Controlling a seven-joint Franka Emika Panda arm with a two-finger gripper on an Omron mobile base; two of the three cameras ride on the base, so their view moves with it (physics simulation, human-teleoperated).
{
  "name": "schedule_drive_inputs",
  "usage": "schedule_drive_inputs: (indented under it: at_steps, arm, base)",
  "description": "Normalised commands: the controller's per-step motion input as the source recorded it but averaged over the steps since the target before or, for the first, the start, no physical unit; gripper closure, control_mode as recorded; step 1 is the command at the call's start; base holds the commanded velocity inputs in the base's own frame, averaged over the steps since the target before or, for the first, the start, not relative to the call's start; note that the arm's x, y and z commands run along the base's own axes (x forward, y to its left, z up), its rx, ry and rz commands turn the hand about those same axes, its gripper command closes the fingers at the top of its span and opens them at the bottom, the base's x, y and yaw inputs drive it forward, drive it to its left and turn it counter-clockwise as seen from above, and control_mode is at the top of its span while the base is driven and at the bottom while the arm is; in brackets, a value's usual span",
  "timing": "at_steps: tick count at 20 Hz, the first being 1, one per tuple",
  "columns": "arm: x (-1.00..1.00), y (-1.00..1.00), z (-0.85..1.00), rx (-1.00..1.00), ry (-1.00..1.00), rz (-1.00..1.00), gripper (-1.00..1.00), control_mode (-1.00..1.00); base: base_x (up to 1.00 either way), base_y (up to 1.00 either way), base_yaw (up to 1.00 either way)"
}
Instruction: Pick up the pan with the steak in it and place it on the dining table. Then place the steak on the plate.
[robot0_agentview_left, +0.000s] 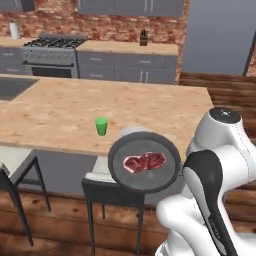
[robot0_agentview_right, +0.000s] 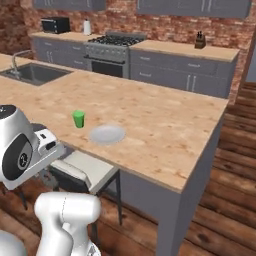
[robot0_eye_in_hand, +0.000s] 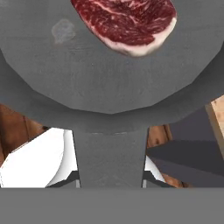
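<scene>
Left base view: pan (robot0_agentview_left: 145, 162) carried in the air, off the near edge of the dining table (robot0_agentview_left: 60, 115), over a grey-seated stool (robot0_agentview_left: 100, 172) that stands against that edge. Steak (robot0_agentview_left: 144, 162) lies flat in the middle of the pan, looks settled. Pan roughly level here.

Step in hand, as I judge it: first half of the task, the carry. Pan is lifted with the steak aboard but not yet set on the table. Plate (robot0_agentview_right: 107, 134) sits on the table top close to its near edge, with a small green cup (robot0_agentview_right: 78, 119) just beside it, toward the sink end (right base view gives the clearest look at both).

Hand view: pan handle (robot0_eye_in_hand: 109, 155) runs straight down toward the camera, between where the fingers rise; pan floor and the steak's fat edge lie above it. Fingertips themselves show at both sides of the handle, against its edges. Gripper is closed narrow, and with the pan hanging clear of any support I take it as clamped on the handle.

Next move calls for: bring the pan forward over the wood top, keep it level so the steak does not slide, and lower it on a bare patch beside the plate, not on the plate and clear of the cup. Only then release the handle and go for the steak.

Risk: a long handle held at its end could let the pan tip.
</scene>
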Motion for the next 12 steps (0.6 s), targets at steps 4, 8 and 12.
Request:
schedule_drive_inputs:
  at_steps: [4, 8, 12]
  arm:
    - [0.00, 0.00, 0.00, 0.00, 0.00, 0.00, 1.00, 1.00]
    - [0.00, 0.00, 0.00, 0.00, 0.00, 0.00, 1.00, 1.00]
    - [0.00, 0.00, 0.00, 0.00, 0.00, 0.00, 1.00, 1.00]
  base:
    - [0.07, -0.03, -0.45]
    - [0.13, -0.13, -0.40]
    - [0.12, -0.28, -0.34]
